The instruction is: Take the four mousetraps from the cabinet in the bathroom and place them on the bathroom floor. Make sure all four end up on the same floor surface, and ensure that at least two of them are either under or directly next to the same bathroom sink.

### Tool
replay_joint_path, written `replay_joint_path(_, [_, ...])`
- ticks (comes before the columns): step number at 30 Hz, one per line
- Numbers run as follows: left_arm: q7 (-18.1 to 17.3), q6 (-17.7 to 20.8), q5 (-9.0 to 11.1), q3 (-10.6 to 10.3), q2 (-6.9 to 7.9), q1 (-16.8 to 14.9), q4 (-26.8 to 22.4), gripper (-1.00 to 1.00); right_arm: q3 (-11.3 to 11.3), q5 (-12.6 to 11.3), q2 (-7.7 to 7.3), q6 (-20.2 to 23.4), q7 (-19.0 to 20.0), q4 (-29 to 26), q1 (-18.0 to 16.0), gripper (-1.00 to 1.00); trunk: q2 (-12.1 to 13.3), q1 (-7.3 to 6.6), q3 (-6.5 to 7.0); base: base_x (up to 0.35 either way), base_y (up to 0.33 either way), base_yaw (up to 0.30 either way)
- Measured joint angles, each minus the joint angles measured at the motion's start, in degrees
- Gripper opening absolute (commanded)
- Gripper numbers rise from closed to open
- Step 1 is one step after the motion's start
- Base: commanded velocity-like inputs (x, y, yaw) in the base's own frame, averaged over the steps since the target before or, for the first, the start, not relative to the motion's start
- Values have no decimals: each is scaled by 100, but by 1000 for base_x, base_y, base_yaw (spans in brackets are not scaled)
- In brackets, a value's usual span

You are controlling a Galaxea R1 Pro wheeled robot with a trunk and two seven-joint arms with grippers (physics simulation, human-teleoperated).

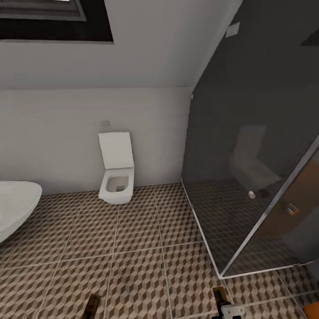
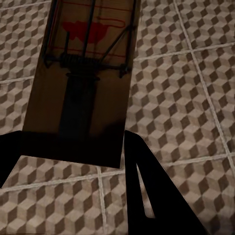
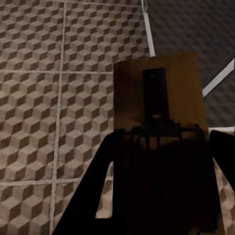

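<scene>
- The left claw [image 2: 73, 152] pinches one mousetrap [image 2: 83, 73] above the bathroom floor [image 2: 186, 98].
- The right claw [image 3: 161, 186] pinches another mousetrap [image 3: 159, 98] near the glass shower [image 1: 248, 177].
- Best plan: find the sink first, go low, then let go gently so they land flat.

The bathroom floor [image 1: 133, 266] is laid with large square tiles in a brown, beige and white cube pattern with pale grout lines. At its far edge a white toilet [image 1: 117, 177] sits against the wall. A glass shower enclosure [image 1: 248, 186] stands on its right side, and a white bathtub [image 1: 15, 206] at its left edge.
</scene>
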Motion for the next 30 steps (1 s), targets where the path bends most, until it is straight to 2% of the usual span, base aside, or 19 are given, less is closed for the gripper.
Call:
replay_joint_path(25, [0,0,1,0,0,0,0,-100,0,1,-3,-8,0,0,0,-100,0,-2,19,261,134,287])
replay_joint_path(30, [0,0,-1,0,-1,-1,2,-100,0,-2,-6,-9,0,-2,1,-100,0,-2,27,308,118,131])
